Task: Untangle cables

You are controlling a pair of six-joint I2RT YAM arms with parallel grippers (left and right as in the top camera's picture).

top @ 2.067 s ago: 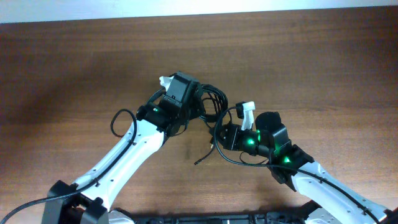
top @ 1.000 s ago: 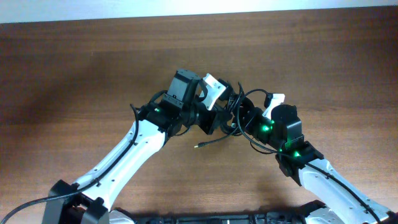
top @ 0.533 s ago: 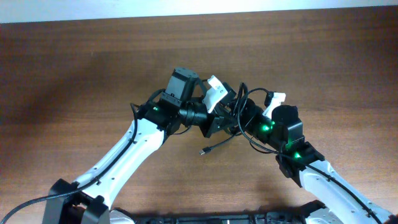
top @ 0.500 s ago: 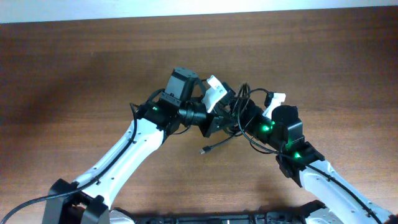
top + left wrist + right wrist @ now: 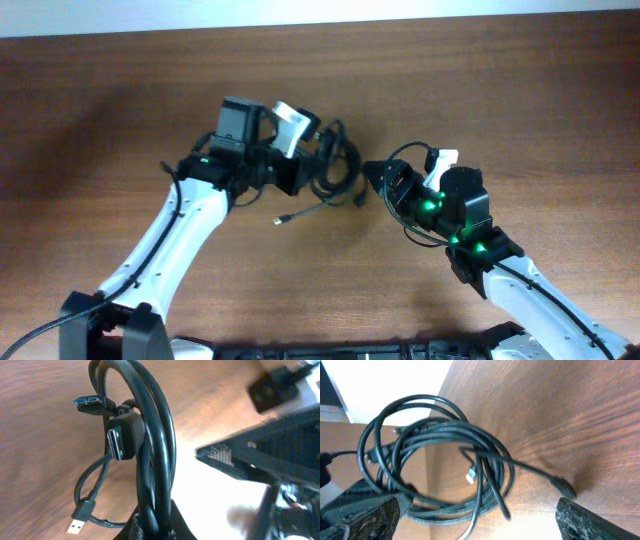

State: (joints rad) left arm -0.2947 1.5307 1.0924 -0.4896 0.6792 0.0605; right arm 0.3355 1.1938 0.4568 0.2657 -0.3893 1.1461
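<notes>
The cables (image 5: 336, 163) are thin black cords bunched in a loose coil above the wooden table (image 5: 120, 110). My left gripper (image 5: 308, 172) is shut on several strands of the bundle (image 5: 150, 460), which rise straight out of its jaws (image 5: 152, 532). A blue-tipped plug (image 5: 87, 400) and a metal USB plug (image 5: 76, 525) hang free. One loose end (image 5: 283, 218) trails toward the front. My right gripper (image 5: 378, 185) stands open just right of the coil (image 5: 440, 455), its fingers (image 5: 587, 520) wide apart and gripping nothing. A small plug (image 5: 563, 487) lies near its right finger.
The white far edge of the table (image 5: 400, 12) runs along the back. Both arms meet near the middle, the right arm's body (image 5: 270, 455) close to the left gripper. Bare wood lies to the far left and far right.
The right gripper has opened and let go of the cables. The left arm has swung left, carrying the bundle away from the right gripper; the loose end dragged left with it.
</notes>
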